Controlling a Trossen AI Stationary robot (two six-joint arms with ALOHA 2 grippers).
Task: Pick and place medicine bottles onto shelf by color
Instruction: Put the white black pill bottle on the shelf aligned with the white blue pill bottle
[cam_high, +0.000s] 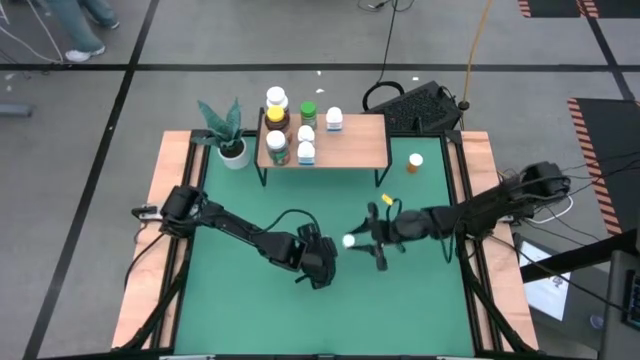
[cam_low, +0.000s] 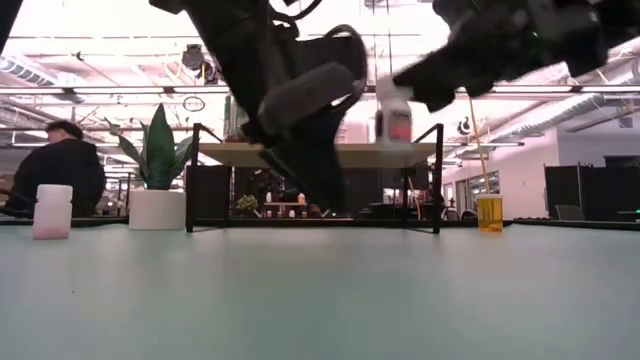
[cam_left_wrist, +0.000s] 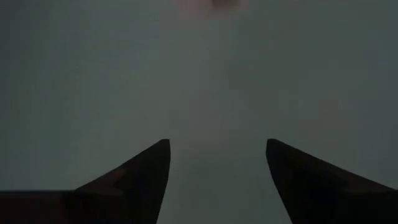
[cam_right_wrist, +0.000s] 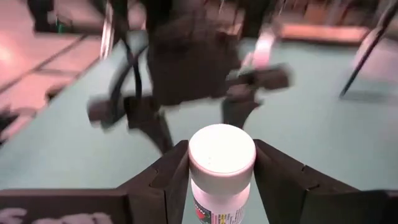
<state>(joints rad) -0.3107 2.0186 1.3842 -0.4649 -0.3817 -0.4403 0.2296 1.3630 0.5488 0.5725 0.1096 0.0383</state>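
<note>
My right gripper (cam_high: 356, 240) is over the middle of the green table, shut on a white-capped medicine bottle (cam_right_wrist: 222, 152) that also shows in the low view (cam_low: 393, 118). Just to its left, my left gripper (cam_high: 322, 265) slants down at the table with its fingers (cam_left_wrist: 143, 177) open and nothing between them. The shelf (cam_high: 350, 150), a light-wood board on black legs, stands at the far edge. Several medicine bottles stand on its left half, among them an amber one (cam_high: 276, 112), a green one (cam_high: 309, 113) and a white-and-blue one (cam_high: 334, 120). An orange bottle (cam_high: 415, 162) stands on the table to the shelf's right. My right gripper pinches the bottle between its two fingers (cam_right_wrist: 283, 177), on opposite sides of the white cap and the body just below it (cam_right_wrist: 239, 186). The fingers come roughly level from the table's right side. The bottle stands upright, cap up, lifted clear of the table.
A white pot with a green plant (cam_high: 232, 140) stands left of the shelf. In the low view a small white jar (cam_low: 52, 210) sits on the table at the left. A person (cam_low: 60, 165) is beyond the table. The shelf's right end (cam_high: 365, 140) is bare.
</note>
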